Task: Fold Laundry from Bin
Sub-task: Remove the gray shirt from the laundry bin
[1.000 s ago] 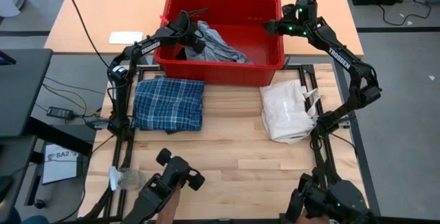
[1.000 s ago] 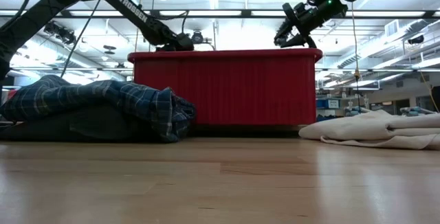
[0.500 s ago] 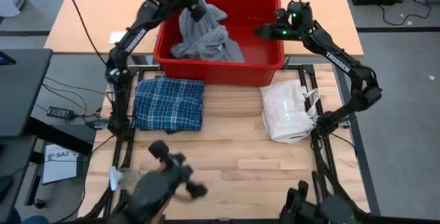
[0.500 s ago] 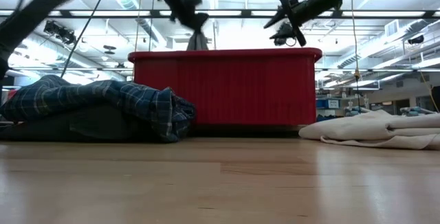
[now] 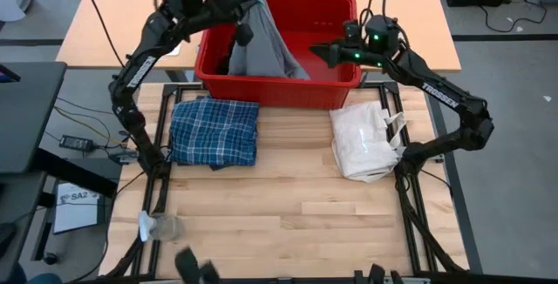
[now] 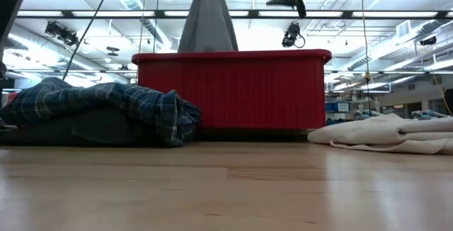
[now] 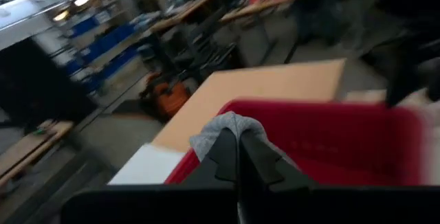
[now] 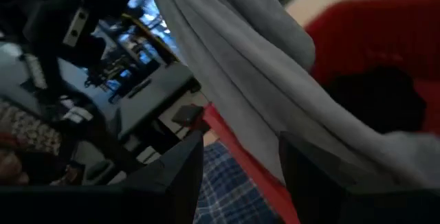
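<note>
In one red bin [image 5: 342,77], one grey garment [image 5: 264,44], one black [image 8: 375,100]

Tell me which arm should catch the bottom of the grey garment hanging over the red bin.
Right. Its open hand hovers above the bright red plastic bin beside the hanging light grey garment, while the left hand is shut on its top.

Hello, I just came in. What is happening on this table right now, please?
The robot is taking laundry out of the red bin to fold it. The left pincer is shut on a light grey garment and holds it up, its lower end hanging into the bin. The right pincer is open over the bin beside the garment. A folded plaid shirt lies on the table, and a white fabric bag lies on the table's right side.
</note>
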